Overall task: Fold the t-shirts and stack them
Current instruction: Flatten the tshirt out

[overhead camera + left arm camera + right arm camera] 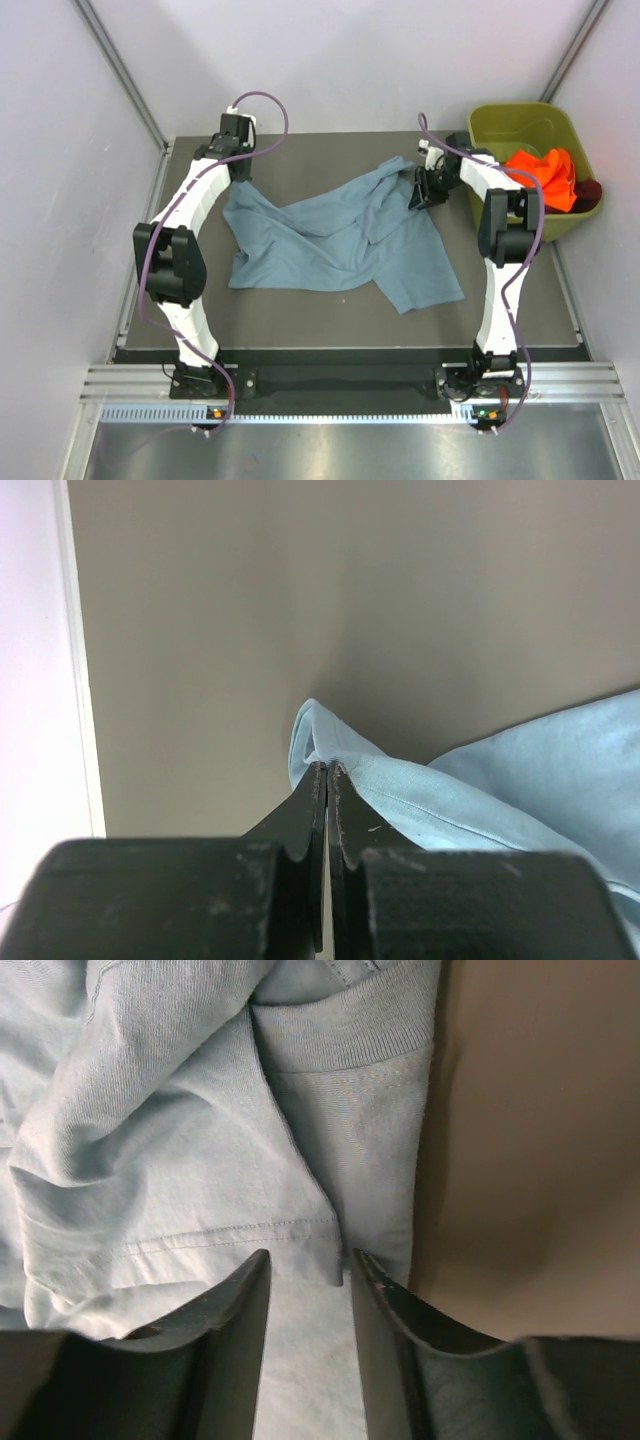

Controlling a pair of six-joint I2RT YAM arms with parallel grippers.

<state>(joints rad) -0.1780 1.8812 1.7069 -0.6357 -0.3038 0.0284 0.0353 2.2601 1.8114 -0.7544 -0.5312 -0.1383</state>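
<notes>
Blue shirt (330, 245) lay crumpled mid-table, with the left gripper (328, 772) pinched tight on its far-left edge. Right gripper (308, 1265) sat at the shirt's far-right side, jaws apart over a hem. Orange shirt (545, 172) and maroon shirt (590, 192) were in the bin (500, 122), far right.

Colours were pretty basic: plain dusty blue-grey soft t-shirt (340, 240), bright orange crumpled shirt (546, 174), dark maroon shirt (591, 191), olive-green plastic bin (500, 115), dull brown-grey flat tabletop (300, 320).
</notes>
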